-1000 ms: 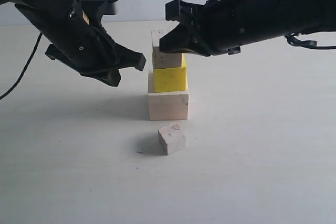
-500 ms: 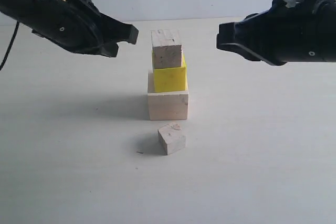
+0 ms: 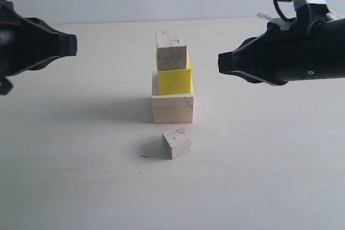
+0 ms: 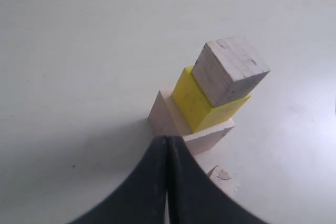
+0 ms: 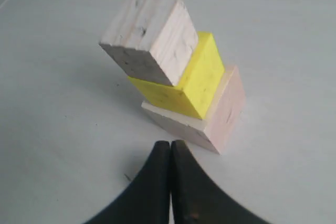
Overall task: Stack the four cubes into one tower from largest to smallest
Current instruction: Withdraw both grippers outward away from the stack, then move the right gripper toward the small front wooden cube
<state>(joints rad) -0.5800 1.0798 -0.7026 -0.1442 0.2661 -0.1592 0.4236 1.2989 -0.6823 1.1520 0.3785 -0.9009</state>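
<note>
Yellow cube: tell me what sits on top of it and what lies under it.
A small pale wood cube sits on top; the large pale wood cube lies under the yellow cube. The touching faces are covered.

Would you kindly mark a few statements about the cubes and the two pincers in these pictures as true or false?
1. A small wood cube tops the stack. True.
2. The yellow cube is the base. False: it rests on the large pale wood cube, which is the base.
3. The right pincer holds the loose small cube. False: that pincer is shut and empty; the cube lies on the table, nearer the exterior camera than the stack.
4. The left pincer is shut and apart from the stack. True.
</note>
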